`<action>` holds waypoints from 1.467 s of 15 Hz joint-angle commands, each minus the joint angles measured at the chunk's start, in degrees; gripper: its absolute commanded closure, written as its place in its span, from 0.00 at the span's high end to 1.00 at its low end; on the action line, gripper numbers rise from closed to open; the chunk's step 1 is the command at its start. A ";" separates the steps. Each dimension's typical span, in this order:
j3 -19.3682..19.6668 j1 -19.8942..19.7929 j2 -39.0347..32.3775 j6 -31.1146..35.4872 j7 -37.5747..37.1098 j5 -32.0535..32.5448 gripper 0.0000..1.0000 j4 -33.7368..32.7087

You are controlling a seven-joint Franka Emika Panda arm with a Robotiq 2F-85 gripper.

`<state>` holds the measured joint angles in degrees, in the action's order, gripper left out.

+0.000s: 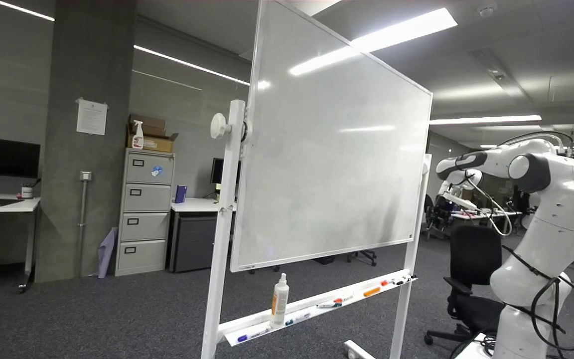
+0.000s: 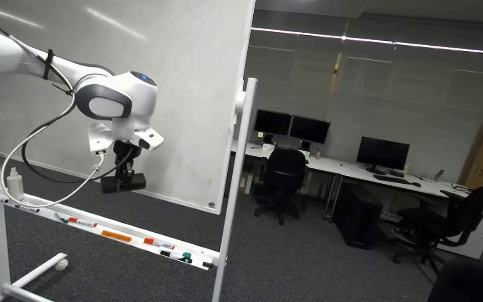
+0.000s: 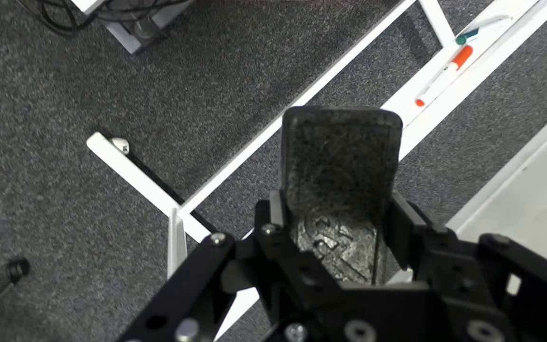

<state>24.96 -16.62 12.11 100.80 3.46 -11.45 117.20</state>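
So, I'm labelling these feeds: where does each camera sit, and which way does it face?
An exterior view: in front of the whiteboard, near the end with the bottle, facing across it; most of the arm shows.
An exterior view: near the opposite end, facing whiteboard and desks; forearm, wrist and gripper show.
Wrist view: above the gripper, looking down at carpet, stand and tray; the gripper shows, holding a dark block.
Both exterior views share whiteboard, bottle, tray and arm.

Carrying, as a white tray (image 1: 312, 301), an upright bottle (image 1: 280, 300), a blue marker (image 1: 253, 333) just beside it, other markers (image 1: 300, 317), and an orange stick (image 2: 116, 235) between two red markers (image 2: 83, 222).
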 commanded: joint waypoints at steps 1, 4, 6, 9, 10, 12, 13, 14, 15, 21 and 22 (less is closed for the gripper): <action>-0.81 -1.73 -6.54 -1.70 -7.82 -2.93 0.30 -2.62; -1.24 -2.23 -10.43 -1.87 -15.47 -5.41 0.30 -3.35; -1.65 -2.10 -9.34 -0.22 -13.95 -4.30 0.30 -1.22; -1.91 -2.08 -10.47 -0.17 -14.35 -4.39 0.55 -1.41; -1.91 -2.08 -10.44 -0.17 -14.35 -4.39 0.55 -1.41; -1.91 -2.07 -10.30 -0.17 -14.34 -4.39 0.55 -1.42; -1.91 -2.08 -10.28 -0.17 -14.34 -4.39 0.55 -1.42; -1.91 -2.08 -10.28 -0.17 -14.34 -4.39 0.55 -1.42; -1.91 -2.09 -10.28 -0.17 -14.34 -4.39 0.55 -1.42; -7.86 1.55 -8.17 7.52 -28.50 0.21 0.30 4.97; -9.52 2.50 -7.42 8.89 -30.86 1.95 0.30 6.86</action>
<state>19.40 -16.47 1.97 105.18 -20.08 -13.59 118.68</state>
